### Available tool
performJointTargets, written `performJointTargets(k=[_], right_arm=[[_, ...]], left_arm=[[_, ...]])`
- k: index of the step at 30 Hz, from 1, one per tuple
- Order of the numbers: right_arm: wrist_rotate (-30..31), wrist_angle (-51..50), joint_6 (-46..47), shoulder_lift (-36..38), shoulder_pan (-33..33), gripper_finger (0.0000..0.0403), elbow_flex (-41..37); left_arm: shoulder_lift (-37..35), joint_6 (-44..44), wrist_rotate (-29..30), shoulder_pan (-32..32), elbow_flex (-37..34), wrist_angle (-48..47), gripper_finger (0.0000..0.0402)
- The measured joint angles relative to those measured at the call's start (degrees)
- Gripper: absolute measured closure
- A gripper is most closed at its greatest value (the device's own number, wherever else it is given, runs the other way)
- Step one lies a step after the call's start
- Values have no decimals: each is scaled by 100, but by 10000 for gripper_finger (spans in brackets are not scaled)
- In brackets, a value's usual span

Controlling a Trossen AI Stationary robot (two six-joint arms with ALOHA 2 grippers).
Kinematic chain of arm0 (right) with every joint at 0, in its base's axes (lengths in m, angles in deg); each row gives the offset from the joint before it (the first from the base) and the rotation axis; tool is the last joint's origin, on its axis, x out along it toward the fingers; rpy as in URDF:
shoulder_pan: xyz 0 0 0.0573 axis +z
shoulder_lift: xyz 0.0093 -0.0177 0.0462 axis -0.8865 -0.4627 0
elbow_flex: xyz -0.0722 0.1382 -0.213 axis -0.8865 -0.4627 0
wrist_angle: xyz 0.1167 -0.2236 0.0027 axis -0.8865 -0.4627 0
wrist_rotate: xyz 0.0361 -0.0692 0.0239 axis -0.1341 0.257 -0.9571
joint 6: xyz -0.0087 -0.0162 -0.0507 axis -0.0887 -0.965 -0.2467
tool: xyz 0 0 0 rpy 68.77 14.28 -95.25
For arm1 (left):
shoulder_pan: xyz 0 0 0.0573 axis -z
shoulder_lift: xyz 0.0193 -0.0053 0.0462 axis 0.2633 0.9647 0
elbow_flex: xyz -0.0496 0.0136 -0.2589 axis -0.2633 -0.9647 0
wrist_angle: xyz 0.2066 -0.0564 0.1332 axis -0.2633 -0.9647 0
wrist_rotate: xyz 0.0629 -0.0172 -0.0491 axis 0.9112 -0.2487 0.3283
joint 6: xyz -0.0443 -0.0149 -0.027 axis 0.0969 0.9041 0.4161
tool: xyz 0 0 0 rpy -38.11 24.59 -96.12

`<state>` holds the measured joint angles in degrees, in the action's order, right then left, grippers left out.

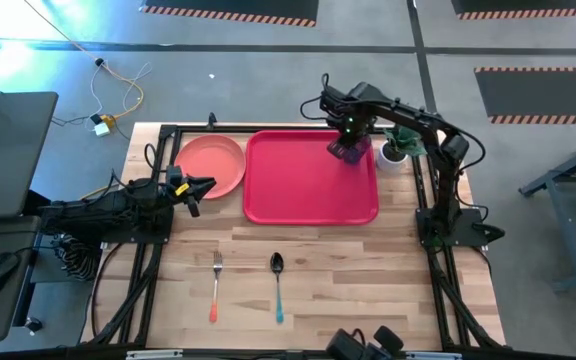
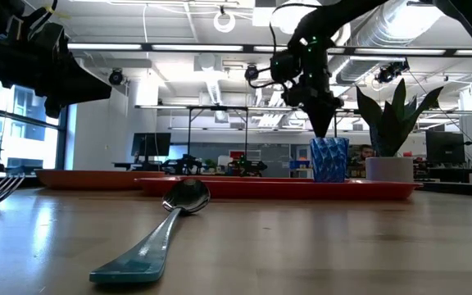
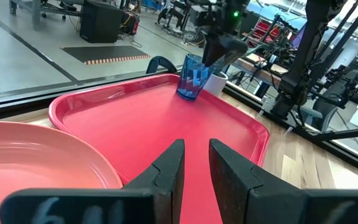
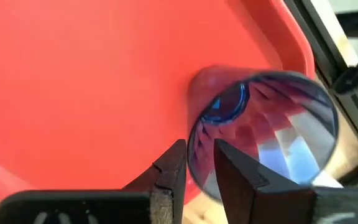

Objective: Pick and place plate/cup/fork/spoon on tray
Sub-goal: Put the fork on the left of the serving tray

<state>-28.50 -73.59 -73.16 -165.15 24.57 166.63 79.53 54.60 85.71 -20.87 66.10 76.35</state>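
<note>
1. Right gripper (image 4: 196,163): fingers narrowly parted astride the cup (image 4: 272,130) rim.
2. Cup: upright on the tray (image 1: 298,190), far right corner.
3. Left gripper (image 1: 200,190): narrow gap, beside the plate (image 1: 211,165).
4. Fork (image 1: 215,285), spoon (image 1: 277,285): on table.

Floor (image 1: 268,70): grey concrete, with orange-and-black striped hazard strips (image 1: 230,12) at the far side and on the right.
Table (image 1: 348,280): light wood planks in a black metal frame.
Cables (image 1: 118,95): yellow and white wires lying loose on the floor beyond the table's far left corner.
Ceiling (image 2: 179,33): open, with white ducts, pipes and long strip lights.
Windows (image 2: 6,123): tall panes at the left, daylight coming in.
Room behind: workbenches, monitors (image 2: 442,147) and dark equipment.
Plant (image 2: 392,111): green leaves in a white pot.
</note>
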Motion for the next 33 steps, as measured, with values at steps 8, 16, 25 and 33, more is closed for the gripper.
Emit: performJointTargets(k=[8,16,25,33], right_arm=[[-413,-806,723,2,48,329,631],[-496,-1038,1315,2,726,329,1319],[-214,-1036,2046,2,1839,329,2148],[376,-1031,2833,3,2843,329,2872]], left_arm=[[0,0,-2,2,0,8,339],[0,-2,-9,2,-2,547,339],[0,1,-62,2,-2,1434,339],[2,7,-494,2,118,1830,339]])
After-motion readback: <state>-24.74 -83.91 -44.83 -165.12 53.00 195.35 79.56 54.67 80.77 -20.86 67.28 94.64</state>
